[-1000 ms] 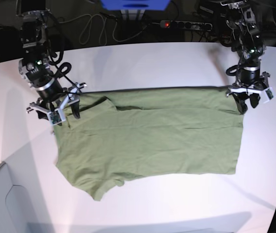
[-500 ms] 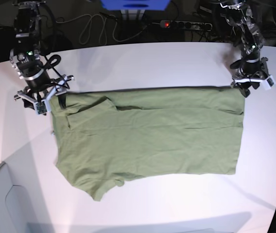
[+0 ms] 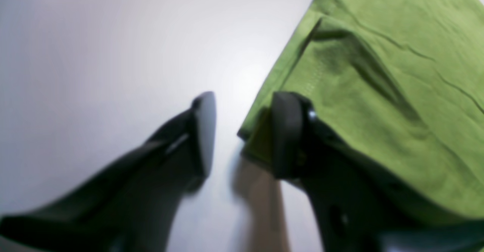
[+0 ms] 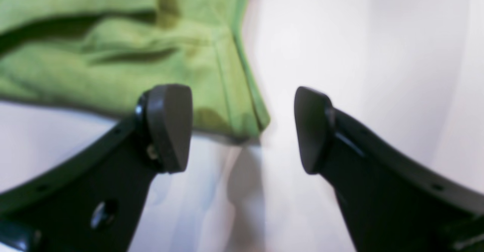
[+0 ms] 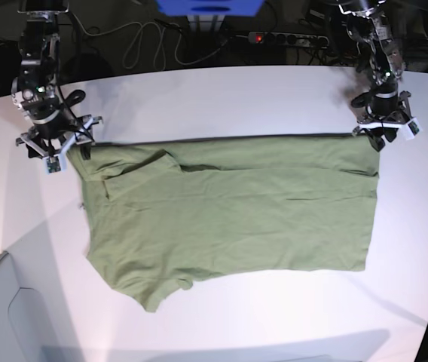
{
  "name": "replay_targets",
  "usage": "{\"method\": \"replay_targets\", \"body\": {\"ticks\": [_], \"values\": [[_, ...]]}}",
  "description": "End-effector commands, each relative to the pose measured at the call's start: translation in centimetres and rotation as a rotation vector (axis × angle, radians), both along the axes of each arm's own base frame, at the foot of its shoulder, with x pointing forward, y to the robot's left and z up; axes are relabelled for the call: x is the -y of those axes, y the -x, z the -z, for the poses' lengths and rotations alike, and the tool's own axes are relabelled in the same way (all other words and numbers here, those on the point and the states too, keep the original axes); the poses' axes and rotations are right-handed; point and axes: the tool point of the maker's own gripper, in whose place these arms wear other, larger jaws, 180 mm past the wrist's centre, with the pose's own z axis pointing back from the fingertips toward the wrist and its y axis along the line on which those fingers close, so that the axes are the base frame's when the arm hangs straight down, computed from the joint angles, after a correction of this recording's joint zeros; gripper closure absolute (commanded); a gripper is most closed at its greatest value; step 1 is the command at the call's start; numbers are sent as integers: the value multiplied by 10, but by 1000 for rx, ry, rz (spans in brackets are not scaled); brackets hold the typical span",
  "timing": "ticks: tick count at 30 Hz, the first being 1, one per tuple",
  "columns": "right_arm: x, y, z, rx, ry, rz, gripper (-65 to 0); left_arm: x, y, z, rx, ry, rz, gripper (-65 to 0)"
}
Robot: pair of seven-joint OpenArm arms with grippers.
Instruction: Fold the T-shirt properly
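While the plain olive-green cotton T-shirt (image 5: pixel 229 207) lies spread flat on the white table (image 5: pixel 221 98), the left gripper (image 3: pixel 242 135) stands parted, a shirt corner lying between its black fingers (image 3: pixel 204 131), against the right-hand one. The right gripper (image 4: pixel 242 129) gapes wide, another corner showing between its fingers, untouched.

A robotics lab: white table (image 5: pixel 221 98), loose cables (image 5: pixel 142 41), power strip (image 5: pixel 289 38) behind.
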Motion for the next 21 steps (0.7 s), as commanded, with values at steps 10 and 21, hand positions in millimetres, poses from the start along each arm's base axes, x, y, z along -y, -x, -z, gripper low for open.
{"method": "replay_targets", "body": {"ticks": [10, 21], "values": [[9, -9, 2, 10, 1, 9, -406, 18, 7, 28, -94, 59, 38, -146], [-7, 4, 24, -68, -34, -114, -333, 17, 8, 29, -96, 59, 37, 0]]}}
